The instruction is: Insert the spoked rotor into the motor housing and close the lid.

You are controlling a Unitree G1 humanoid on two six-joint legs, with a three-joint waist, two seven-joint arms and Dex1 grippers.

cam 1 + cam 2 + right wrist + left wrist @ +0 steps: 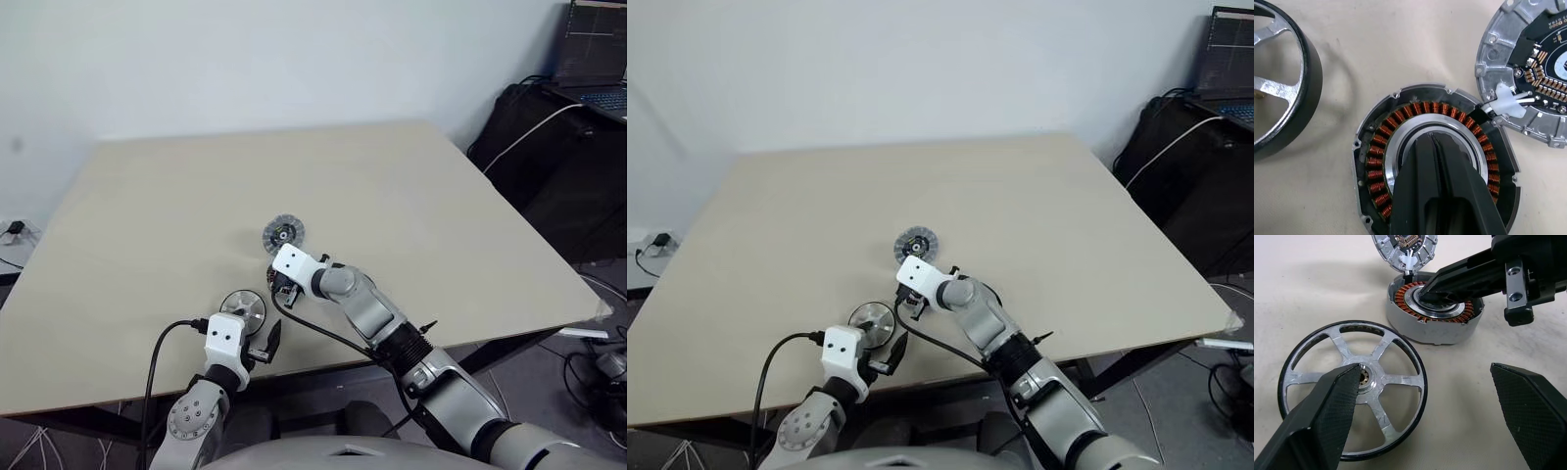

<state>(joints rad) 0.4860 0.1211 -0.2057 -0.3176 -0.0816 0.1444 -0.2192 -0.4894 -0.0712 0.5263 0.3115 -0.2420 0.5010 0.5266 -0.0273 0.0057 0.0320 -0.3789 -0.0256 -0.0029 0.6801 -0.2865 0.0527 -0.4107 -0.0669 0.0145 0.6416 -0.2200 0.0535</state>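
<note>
Copper windings ring the motor housing (pixel 1435 166), where the right gripper (pixel 1432 139), fingers pressed together and grasping nothing, has its tips in the central bore. The lid (pixel 1528 73) lies open just beyond that gripper, joined to the housing by wires. The spoked rotor (pixel 1354 389) rests flat on the counter (pixel 411 196) under the left gripper (pixel 1425 406), whose fingers are spread wide.

The right gripper (pixel 1436 139) has its two black fingers pressed together — tips pointing down and toward 10 o'clock from its bent, extended right arm. The left gripper (pixel 1432 396) sits near the body at 7 o'clock of the right one — fingers (pixel 1327 406) spread wide, holding nothing.
</note>
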